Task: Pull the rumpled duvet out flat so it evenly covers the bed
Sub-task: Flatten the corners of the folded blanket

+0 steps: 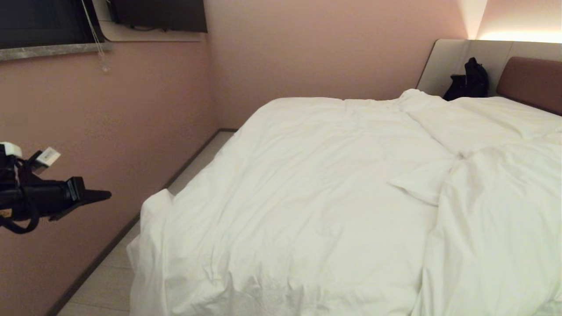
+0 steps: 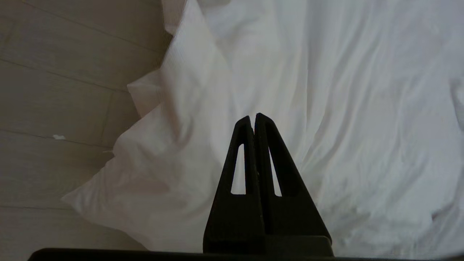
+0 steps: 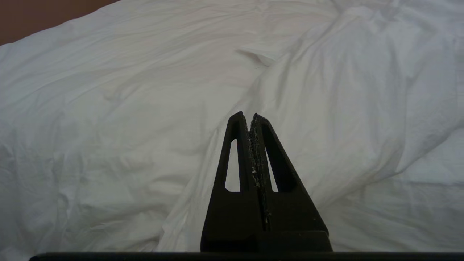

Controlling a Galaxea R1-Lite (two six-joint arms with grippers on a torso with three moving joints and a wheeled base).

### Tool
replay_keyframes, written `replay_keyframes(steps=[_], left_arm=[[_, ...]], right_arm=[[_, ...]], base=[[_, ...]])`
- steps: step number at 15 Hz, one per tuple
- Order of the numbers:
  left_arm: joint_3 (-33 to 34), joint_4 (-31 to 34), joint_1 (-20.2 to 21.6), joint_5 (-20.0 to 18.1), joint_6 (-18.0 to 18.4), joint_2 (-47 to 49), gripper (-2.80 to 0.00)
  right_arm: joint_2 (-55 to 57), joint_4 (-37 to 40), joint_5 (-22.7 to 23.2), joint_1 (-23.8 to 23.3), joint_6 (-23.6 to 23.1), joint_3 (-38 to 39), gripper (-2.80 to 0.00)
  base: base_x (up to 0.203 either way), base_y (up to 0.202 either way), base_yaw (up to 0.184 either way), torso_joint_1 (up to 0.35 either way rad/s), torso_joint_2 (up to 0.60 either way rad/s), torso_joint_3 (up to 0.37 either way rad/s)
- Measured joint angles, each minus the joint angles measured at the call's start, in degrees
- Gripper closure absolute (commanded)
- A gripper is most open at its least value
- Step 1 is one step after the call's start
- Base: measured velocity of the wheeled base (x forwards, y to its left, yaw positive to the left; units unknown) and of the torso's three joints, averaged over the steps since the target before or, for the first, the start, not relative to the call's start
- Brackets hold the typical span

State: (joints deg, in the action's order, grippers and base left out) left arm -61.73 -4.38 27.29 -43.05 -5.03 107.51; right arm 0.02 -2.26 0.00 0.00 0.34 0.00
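Duvet [image 1: 316, 197] covers nearly the whole bed [image 1: 531, 81], spilling over the near-left corner toward the floor [image 1: 109, 281]. Still rumpled: a folded ridge runs near-to-far on the right side, with a small flap turned over mid-bed. Far right, by the headboard, the white surface may be a pillow or more duvet, hard to tell.

Handling, my read: bulky but light, soft, no stiffness, so it follows a pull only locally and bunches if dragged from the middle. Cotton cover is not slippery; a pinch should hold. Best hold is an edge or corner, e.g. the overhanging near-left corner, or the ridge edge on the right to pull it out flat.

Room: pink walls, narrow strip of pale plank floor between bed and left wall, dark window and wall screen up far left, black bag [image 1: 470, 81] at the head of the bed.

Left gripper [image 1: 103, 194] is in the air left of the bed, clear of the duvet, fingers [image 2: 250, 127] pressed together, holding nothing. Right gripper [image 3: 251, 116] hangs above the duvet, fingers likewise closed and empty.
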Motion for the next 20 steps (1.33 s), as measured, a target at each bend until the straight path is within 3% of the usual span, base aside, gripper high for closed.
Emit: replay_keyframes(steps=[1, 5, 7, 9, 10, 14, 17, 20], left_arm=[[0.40, 0.02, 0.79, -2.20, 2.62, 1.41, 0.00], [2.69, -0.39, 2.20, -5.19, 12.50, 6.90, 0.00], [3.50, -0.17, 2.69, -8.07, 14.74, 8.82, 0.00], [3.85, -0.22, 2.89, -8.10, 14.95, 9.91, 0.00], [4.02, -0.28, 2.92, -7.94, 15.17, 10.08, -2.80], [4.35, -0.46, 2.86, -7.29, 16.66, 10.56, -2.80], [5.12, -0.72, 2.00, -3.74, 21.33, 12.07, -2.80], [4.11, -0.89, 1.16, -4.34, 21.63, 13.75, -2.80]], right_arm=[[0.00, 0.02, 0.00, 0.00, -0.01, 0.00, 0.00], [0.00, 0.00, -0.01, 0.00, -0.03, 0.00, 0.00], [0.00, 0.00, 0.00, 0.00, -0.01, 0.00, 0.00], [0.00, 0.00, 0.00, 0.00, -0.01, 0.00, 0.00], [0.00, 0.01, 0.00, 0.00, -0.01, 0.00, 0.00], [0.00, 0.00, -0.01, 0.00, -0.01, 0.00, 0.00], [0.00, 0.00, 0.00, 0.00, -0.01, 0.00, 0.00], [0.00, 0.00, -0.02, 0.00, -0.01, 0.00, 0.00]], base=[[0.000, 0.000, 0.000, 0.000, 0.00, 0.000], [0.000, 0.000, 0.000, 0.000, 0.00, 0.000], [0.000, 0.000, 0.000, 0.000, 0.00, 0.000], [0.000, 0.000, 0.000, 0.000, 0.00, 0.000], [0.000, 0.000, 0.000, 0.000, 0.00, 0.000], [0.000, 0.000, 0.000, 0.000, 0.00, 0.000], [0.000, 0.000, 0.000, 0.000, 0.00, 0.000], [0.000, 0.000, 0.000, 0.000, 0.00, 0.000]])
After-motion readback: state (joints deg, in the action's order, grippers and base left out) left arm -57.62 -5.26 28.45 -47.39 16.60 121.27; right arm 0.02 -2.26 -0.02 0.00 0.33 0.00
